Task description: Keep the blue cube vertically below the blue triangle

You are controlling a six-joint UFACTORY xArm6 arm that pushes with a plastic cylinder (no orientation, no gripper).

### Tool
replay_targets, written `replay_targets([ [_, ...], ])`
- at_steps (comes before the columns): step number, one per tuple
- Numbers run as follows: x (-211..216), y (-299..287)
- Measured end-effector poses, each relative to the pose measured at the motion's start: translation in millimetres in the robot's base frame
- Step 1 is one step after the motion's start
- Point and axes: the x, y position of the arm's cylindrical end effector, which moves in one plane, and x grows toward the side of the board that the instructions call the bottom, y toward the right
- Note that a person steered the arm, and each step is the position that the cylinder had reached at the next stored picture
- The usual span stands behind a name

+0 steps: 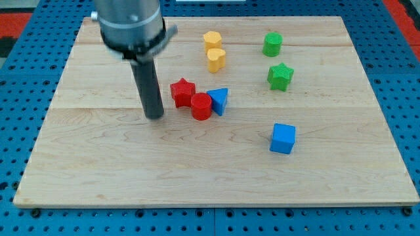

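The blue cube (283, 138) sits on the wooden board toward the view's lower right. The blue triangle (219, 100) lies near the middle, up and to the left of the cube, touching a red cylinder (201, 106). My tip (155, 117) moves low over the board to the left of the red blocks, well left of the triangle and far from the cube.
A red star (182, 91) touches the red cylinder's upper left. Two yellow blocks (212, 40) (216, 59) sit at the top centre. A green cylinder-like block (272, 44) and a green star (280, 76) are at the upper right. The board (98, 177) has blue pegboard around it.
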Motion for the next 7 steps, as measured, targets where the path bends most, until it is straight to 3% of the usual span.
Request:
replay_targets([
  [1, 82, 130],
  [2, 94, 197],
  [4, 18, 165],
  [6, 52, 273],
  [7, 17, 276],
])
